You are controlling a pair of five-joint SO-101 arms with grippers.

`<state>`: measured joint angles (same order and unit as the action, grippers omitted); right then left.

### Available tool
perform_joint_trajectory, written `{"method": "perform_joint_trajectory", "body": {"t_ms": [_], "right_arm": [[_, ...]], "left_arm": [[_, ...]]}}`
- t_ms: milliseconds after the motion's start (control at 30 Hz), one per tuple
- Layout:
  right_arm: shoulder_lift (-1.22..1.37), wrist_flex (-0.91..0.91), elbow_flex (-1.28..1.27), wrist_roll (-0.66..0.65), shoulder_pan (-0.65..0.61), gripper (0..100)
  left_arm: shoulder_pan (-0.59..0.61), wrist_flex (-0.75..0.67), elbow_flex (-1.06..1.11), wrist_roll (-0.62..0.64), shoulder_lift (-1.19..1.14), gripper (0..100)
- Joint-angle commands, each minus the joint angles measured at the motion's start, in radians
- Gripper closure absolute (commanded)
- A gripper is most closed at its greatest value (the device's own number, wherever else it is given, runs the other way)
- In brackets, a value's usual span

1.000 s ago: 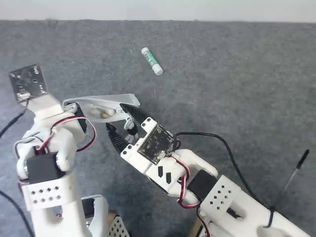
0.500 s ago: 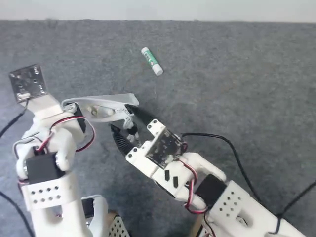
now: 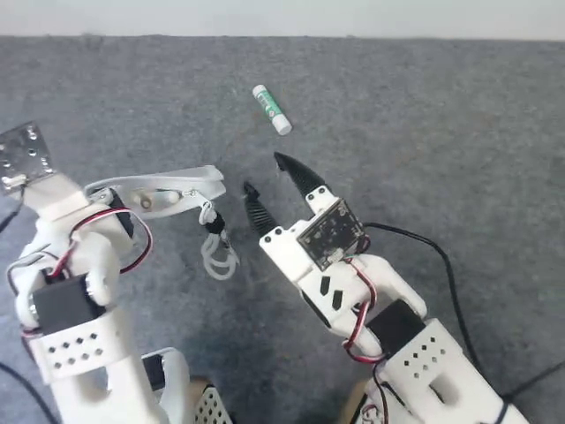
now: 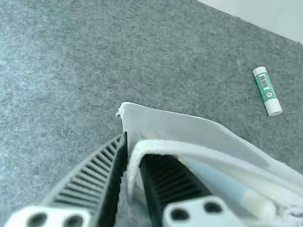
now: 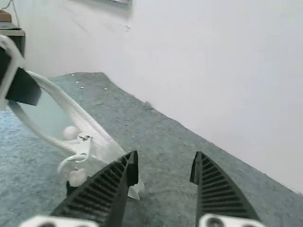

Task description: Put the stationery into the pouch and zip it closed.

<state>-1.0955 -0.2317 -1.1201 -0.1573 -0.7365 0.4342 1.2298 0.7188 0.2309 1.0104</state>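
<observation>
The translucent white pouch (image 3: 168,190) is held off the grey carpet by my left gripper (image 4: 132,156), which is shut on the pouch's rim (image 4: 189,142). A pale stick (image 4: 253,202) lies inside it. The zipper's white cord loop (image 3: 217,252) dangles from the pouch's end (image 5: 78,147). My right gripper (image 3: 265,177) stands open just right of the pouch's tip, holding nothing, its fingers (image 5: 113,184) apart. A white glue stick with a green label (image 3: 271,109) lies on the carpet beyond both grippers (image 4: 267,91).
Grey carpet (image 3: 424,132) covers the table. A pale wall (image 5: 213,71) borders the far edge. Black cable (image 3: 424,256) trails from the right arm.
My right gripper has left the zipper pull, swung right and toward the glue stick, and stands partly open. The left arm shifted left with the pouch, and the cord loop now hangs free.
</observation>
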Motion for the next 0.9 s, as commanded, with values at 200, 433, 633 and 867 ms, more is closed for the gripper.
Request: {"method": "perform_joint_trajectory", "body": {"t_ms": [200,433,633,867], "right_arm": [[0.05,0.058,0.005,-0.015,0.058,81.9],[0.384,0.292,0.041,-0.015,0.125,81.9],[0.65,0.32,0.18,-0.006,0.186,81.9],[0.881,0.32,0.322,-0.011,0.193,81.9]], "left_arm": [[0.009,-0.029,-0.015,-0.002,0.031,99],[0.009,-0.028,-0.015,-0.002,0.031,99],[0.009,-0.026,-0.015,-0.002,0.031,99],[0.009,-0.025,-0.015,-0.002,0.031,99]]}}
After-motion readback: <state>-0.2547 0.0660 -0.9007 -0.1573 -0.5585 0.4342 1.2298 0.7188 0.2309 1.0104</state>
